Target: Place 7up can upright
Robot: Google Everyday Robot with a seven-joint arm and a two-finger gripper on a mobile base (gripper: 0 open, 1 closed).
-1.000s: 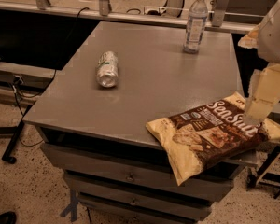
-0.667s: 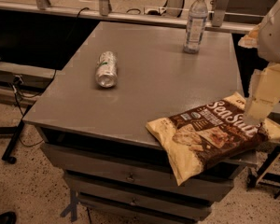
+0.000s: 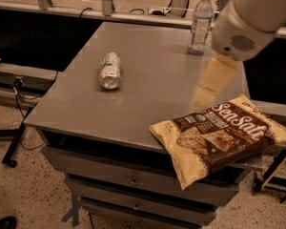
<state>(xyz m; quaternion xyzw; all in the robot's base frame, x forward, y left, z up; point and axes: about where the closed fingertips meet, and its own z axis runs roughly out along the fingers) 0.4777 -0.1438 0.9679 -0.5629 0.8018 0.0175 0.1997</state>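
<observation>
Camera view: 7up can (image 3: 109, 70) lies sideways; hand (image 3: 203, 95) (well apart) over table (image 3: 152, 94).

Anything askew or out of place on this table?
The 7up can lies on its side, left of centre. The chip bag overhangs the front edge of the table. The gripper hovers right of the can, near the bag.

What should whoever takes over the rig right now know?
The tool hangs above the right side of the table, between the water bottle and the chip bag, well apart from the can.
The can lies on its side, left of the table's middle, with nothing touching it.
Done: nothing; the can is not grasped and not upright.
Left: reach across to the can, grasp it and stand it upright on the table.
</observation>
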